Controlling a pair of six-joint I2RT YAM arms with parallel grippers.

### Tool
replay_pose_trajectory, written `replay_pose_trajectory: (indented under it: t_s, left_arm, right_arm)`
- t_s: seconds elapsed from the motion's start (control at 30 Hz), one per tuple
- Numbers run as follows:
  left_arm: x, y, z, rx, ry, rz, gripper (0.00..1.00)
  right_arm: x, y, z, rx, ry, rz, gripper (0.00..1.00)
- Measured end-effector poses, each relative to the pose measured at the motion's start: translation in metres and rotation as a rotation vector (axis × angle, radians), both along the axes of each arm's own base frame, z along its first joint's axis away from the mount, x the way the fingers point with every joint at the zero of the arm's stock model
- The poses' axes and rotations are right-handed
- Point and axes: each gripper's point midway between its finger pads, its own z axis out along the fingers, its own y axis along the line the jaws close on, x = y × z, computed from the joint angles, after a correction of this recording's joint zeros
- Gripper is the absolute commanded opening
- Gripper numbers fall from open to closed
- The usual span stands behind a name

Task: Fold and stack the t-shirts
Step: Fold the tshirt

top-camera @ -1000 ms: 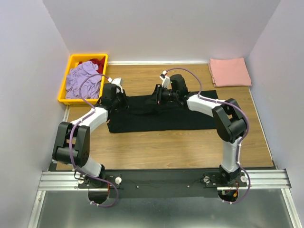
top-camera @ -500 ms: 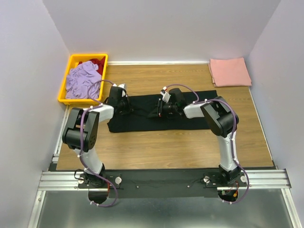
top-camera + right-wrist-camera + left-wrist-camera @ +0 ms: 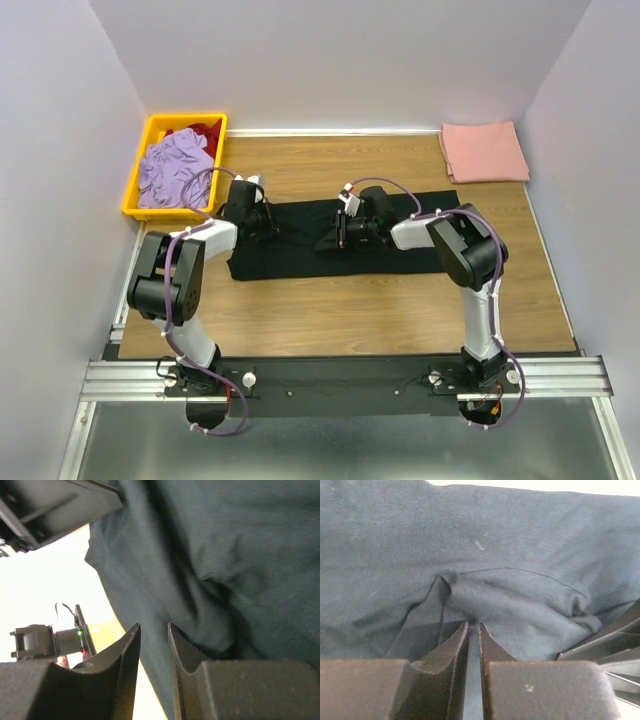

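Observation:
The black t-shirt [image 3: 300,258] lies as a wide strip across the middle of the table. My left gripper [image 3: 263,219] is low over its far left part. In the left wrist view the left gripper [image 3: 474,625] is shut on a pinched fold of the black t-shirt [image 3: 520,545]. My right gripper [image 3: 336,232] sits at the shirt's middle, where the cloth rises in a small peak. In the right wrist view the right gripper [image 3: 153,626] is part open over the black t-shirt [image 3: 230,540]. A salmon-pink t-shirt [image 3: 484,152] lies folded at the far right.
A yellow bin [image 3: 138,190] at the far left holds a lavender garment [image 3: 176,166] and a red garment [image 3: 206,132]. White walls close in the table on three sides. Bare wood shows in front of the black shirt.
Both arms have drawn back toward me and their grippers have come down onto the black shirt. The cloth now bunches up at each gripper.

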Motion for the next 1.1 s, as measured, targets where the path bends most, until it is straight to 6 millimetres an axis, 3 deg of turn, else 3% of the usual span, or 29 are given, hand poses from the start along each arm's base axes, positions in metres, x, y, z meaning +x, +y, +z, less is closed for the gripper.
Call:
replay_pose_trajectory:
  t_s: [0.23,0.33,0.43,0.5,0.67,0.73,0.9,1.03,1.1]
  left_arm:
    - [0.009,0.0,0.058,-0.022,-0.132,0.005,0.22]
    - [0.018,-0.005,0.072,-0.036,-0.172,-0.004,0.2]
    - [0.024,-0.013,0.061,-0.039,-0.159,-0.017,0.17]
    - [0.024,-0.016,0.042,-0.036,-0.117,-0.021,0.16]
    - [0.018,-0.019,-0.01,-0.031,0.006,-0.017,0.13]
    - [0.024,-0.019,-0.007,-0.039,-0.001,-0.008,0.12]
    - [0.03,-0.013,-0.008,-0.055,0.004,0.019,0.14]
    - [0.029,-0.003,0.001,-0.034,-0.002,0.039,0.32]
    - [0.029,0.005,0.019,-0.013,-0.038,0.055,0.43]
  right_arm:
    - [0.005,0.007,0.036,0.032,-0.064,0.062,0.38]
    - [0.01,0.014,0.052,0.071,-0.083,0.073,0.38]
    - [0.015,0.02,0.058,0.101,-0.081,0.073,0.38]
    - [0.018,0.021,0.052,0.104,-0.077,0.069,0.38]
    - [0.02,0.012,0.011,0.069,-0.001,0.038,0.38]
    - [0.019,0.003,-0.004,0.076,0.043,0.025,0.38]
    - [0.027,-0.006,-0.003,0.094,0.023,0.009,0.4]
    - [0.025,-0.002,0.001,0.059,-0.001,0.04,0.43]
    - [0.026,0.002,0.003,0.033,-0.023,0.055,0.44]
